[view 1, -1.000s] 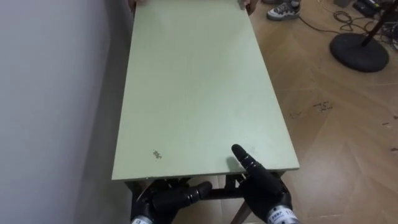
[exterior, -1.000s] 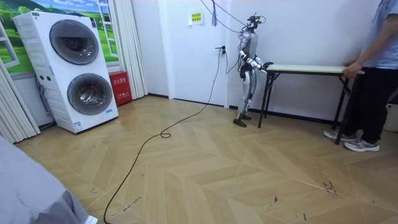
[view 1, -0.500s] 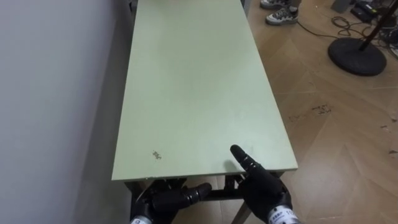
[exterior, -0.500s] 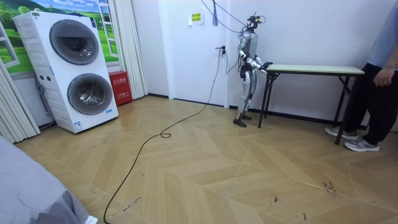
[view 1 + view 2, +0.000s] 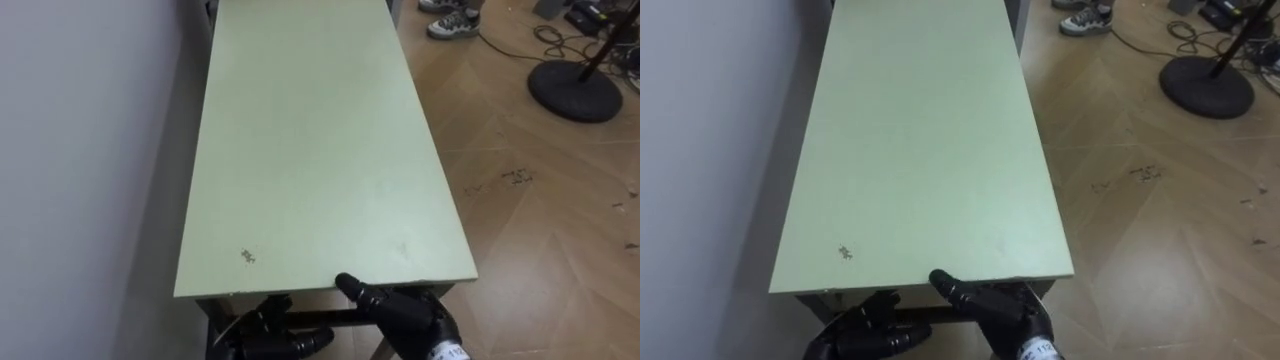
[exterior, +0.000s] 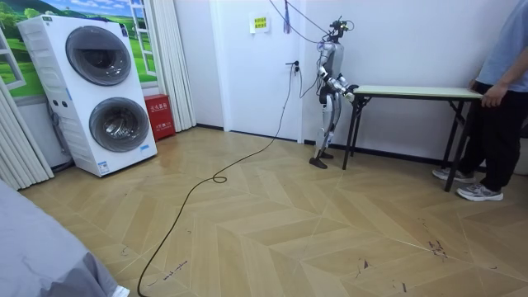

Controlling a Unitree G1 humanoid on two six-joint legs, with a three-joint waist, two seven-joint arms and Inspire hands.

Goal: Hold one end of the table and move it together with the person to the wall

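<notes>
A long table with a pale green top (image 5: 310, 150) and black legs stands lengthwise against the white wall on my left. I stand at its near short end (image 6: 363, 89). My right hand (image 5: 400, 308) is at the near edge, just below the top, right of the middle. My left hand (image 5: 272, 338) hangs lower, under the same edge by the black frame. A person (image 6: 499, 82) stands at the far end with one hand (image 6: 488, 92) at the table's end. The person's shoes (image 5: 452, 20) are on the floor right of the table, near its far end.
The wall (image 5: 90, 150) runs close along the table's left side. Right of the table lies open wood floor with a round black stand base (image 5: 575, 85) and cables (image 5: 560, 30). A stacked washer and dryer (image 6: 103, 91) and a red box (image 6: 158, 115) stand far off.
My right hand has dropped from the tabletop to just under the near edge, and my left hand has sunk lower. The person's hand left the far end and is back beside it.
</notes>
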